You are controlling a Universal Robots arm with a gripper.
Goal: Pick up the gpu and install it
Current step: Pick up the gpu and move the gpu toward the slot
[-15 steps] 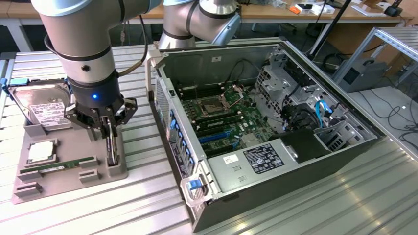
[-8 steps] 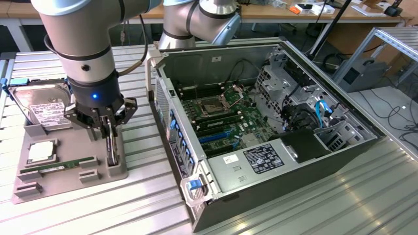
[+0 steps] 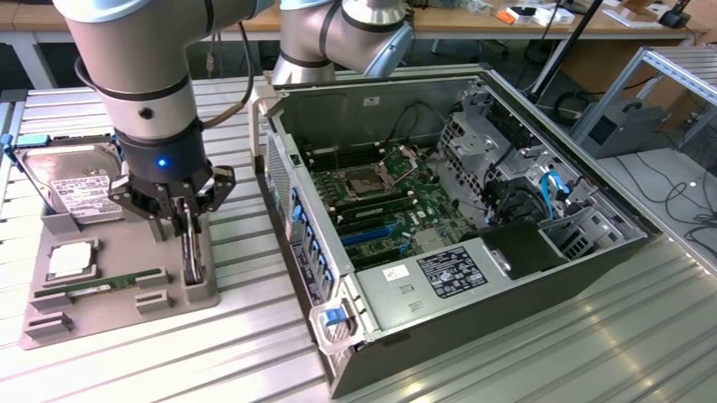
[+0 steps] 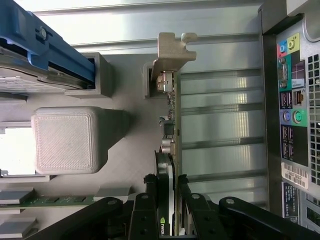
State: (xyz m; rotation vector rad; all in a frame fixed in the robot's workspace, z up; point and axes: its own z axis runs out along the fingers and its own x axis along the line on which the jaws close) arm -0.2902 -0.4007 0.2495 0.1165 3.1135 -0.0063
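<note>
From my station I saw the gripper [image 3: 186,225] [image 4: 166,179] lowered over the gray holder tray [image 3: 112,323], with both of its black fingers [image 4: 150,192] closed partway onto the gpu [image 3: 194,256] [image 4: 165,167]. One finger pressed each face, and I saw no gap. The card stood on edge in its slot at the side of the tray nearest the open computer case [image 3: 336,109], with its metal bracket [image 4: 172,52] at the far end.

A small swirl emblem [image 4: 163,229] showed on the card's black cooler, with "NVIDIA" printed beside it. The tray also held one hard drive [image 3: 76,191] with a white label, one green memory stick [image 3: 99,288] and one square silver chip [image 3: 70,259]. I couldn't read the drive's print. Inside the case, one black label [image 3: 452,273] and one white sticker [image 3: 398,273] sat on the power supply, and neither was legible. A barcode sticker [image 4: 295,175] sat on the case's rear panel beside the coloured ports.
</note>
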